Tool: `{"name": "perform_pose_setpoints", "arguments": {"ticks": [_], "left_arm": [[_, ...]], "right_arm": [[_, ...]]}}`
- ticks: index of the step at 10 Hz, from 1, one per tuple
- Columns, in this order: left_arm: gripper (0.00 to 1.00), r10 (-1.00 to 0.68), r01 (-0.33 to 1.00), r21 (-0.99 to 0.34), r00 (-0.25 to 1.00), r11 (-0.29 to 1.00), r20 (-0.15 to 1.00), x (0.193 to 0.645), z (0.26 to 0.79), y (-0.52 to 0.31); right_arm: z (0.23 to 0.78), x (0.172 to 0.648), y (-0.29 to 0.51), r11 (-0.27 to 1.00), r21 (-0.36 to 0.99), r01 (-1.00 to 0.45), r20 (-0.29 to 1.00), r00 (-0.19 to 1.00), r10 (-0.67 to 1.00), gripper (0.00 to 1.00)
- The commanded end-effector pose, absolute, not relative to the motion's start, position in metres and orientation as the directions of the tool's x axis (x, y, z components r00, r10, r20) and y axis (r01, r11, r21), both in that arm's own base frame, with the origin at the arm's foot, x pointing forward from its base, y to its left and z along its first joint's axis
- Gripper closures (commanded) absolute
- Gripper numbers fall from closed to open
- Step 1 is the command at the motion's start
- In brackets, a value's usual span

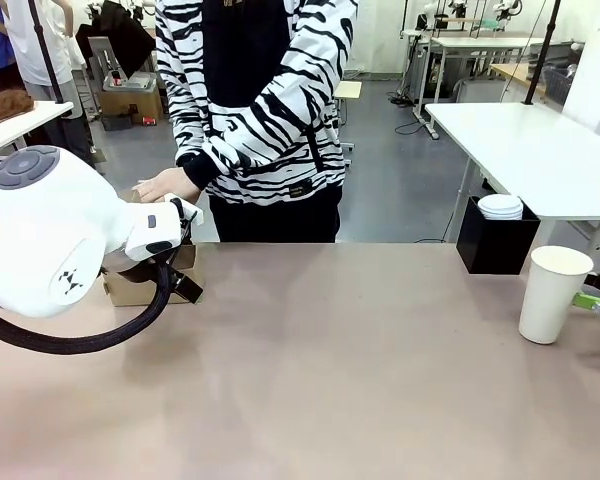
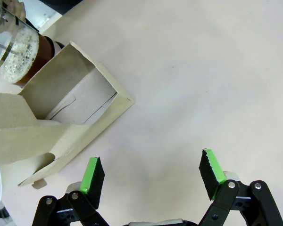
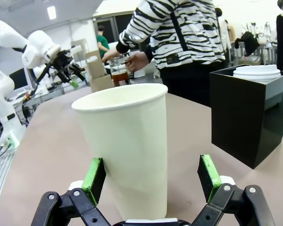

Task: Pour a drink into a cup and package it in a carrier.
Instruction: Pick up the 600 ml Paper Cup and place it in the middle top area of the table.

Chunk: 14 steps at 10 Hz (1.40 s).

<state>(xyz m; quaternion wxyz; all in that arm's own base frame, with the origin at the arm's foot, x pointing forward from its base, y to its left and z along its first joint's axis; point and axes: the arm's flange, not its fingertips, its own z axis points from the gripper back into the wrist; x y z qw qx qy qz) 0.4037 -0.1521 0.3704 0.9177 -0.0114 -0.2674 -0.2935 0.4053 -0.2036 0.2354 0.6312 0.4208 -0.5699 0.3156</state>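
The white paper cup (image 3: 127, 146) stands upright and lidless between the fingers of my open right gripper (image 3: 151, 173), with a gap at the right pad. In the front view the cup (image 1: 553, 293) is at the table's right edge. My left gripper (image 2: 152, 172) hangs open and empty over bare table, just beside the brown cardboard carrier (image 2: 70, 122). At the far left of the table, a person's hand holds a clear glass jar (image 2: 19, 52) with the dark drink and foam, behind the carrier (image 1: 140, 288). The jar (image 3: 119, 70) also appears far off in the right wrist view.
A black box (image 1: 495, 240) holding white lids stands on the table's far right edge, close to the cup. The person in a striped top (image 1: 250, 100) stands at the far side. My bulky left arm (image 1: 50, 230) hides part of the carrier.
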Motion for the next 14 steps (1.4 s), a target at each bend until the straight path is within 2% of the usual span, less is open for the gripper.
{"name": "perform_pose_setpoints", "arguments": {"ticks": [1, 14], "left_arm": [[0.0, -0.532, 0.545, 0.135, 0.684, 0.827, 0.498, 0.403, 0.371, -0.152], [0.0, -0.532, 0.545, 0.135, 0.684, 0.827, 0.498, 0.403, 0.371, -0.152]], "right_arm": [[0.241, 0.4, -0.196, 0.419, 0.17, -0.892, 0.985, 0.158, -0.064, 0.0], [0.234, 0.412, -0.128, 0.249, 0.174, -0.953, 0.984, 0.176, -0.015, 0.0]]}}
